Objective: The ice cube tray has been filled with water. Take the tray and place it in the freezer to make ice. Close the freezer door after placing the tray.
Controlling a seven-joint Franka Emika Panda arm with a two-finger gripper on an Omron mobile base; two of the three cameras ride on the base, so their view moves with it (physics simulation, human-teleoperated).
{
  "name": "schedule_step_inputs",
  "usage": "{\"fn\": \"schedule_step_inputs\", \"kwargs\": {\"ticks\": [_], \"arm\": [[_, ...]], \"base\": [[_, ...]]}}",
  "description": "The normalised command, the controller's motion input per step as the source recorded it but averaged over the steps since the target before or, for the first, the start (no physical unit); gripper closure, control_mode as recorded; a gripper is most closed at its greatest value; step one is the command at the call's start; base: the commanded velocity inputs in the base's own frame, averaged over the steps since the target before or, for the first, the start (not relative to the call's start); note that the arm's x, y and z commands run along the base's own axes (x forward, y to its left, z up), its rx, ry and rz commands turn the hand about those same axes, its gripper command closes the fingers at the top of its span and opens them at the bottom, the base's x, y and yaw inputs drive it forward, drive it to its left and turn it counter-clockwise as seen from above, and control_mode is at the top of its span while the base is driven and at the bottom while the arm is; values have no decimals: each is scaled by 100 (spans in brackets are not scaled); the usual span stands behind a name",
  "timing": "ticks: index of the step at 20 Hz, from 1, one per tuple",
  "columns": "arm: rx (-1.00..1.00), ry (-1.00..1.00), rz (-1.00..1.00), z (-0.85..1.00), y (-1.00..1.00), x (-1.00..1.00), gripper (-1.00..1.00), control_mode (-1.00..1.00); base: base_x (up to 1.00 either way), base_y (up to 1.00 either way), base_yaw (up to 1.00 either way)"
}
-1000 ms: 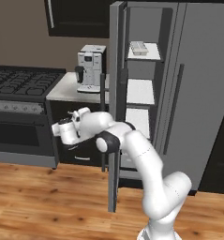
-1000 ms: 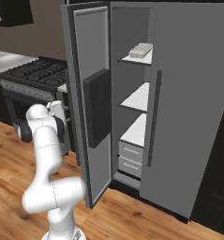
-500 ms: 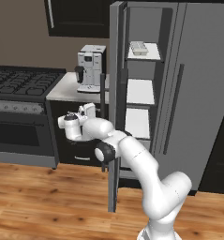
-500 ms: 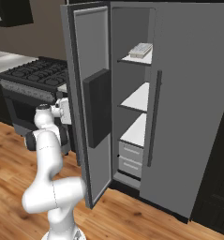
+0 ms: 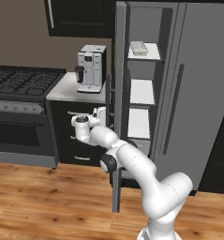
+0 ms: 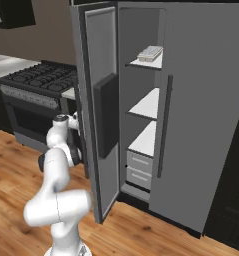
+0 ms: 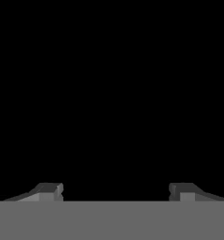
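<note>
Pale gridded ice cube tray (image 5: pixel 138 47) sits on the top white shelf of the tall grey freezer (image 6: pixel 146 107). The hand (image 5: pixel 100 114), fingers spread and empty, hovers behind the narrow grey freezer door (image 6: pixel 98 107); best press flat, steadily, swinging it shut.

I can read no words, labels, brand names or numbers on anything in front of me.

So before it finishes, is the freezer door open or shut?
Open: the freezer door stands swung out, baring shelves and the ice cube tray.
</note>
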Motion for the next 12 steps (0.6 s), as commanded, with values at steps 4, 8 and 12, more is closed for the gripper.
{"fn": "schedule_step_inputs", "kwargs": {"ticks": [4,8,12], "arm": [[0,0,-20,-11,-100,-45,-100,-100],[0,0,-10,-1,-100,-15,-100,-100],[0,0,2,0,-97,18,-100,-100]], "base": [[0,0,0],[0,0,0],[0,0,0]]}}
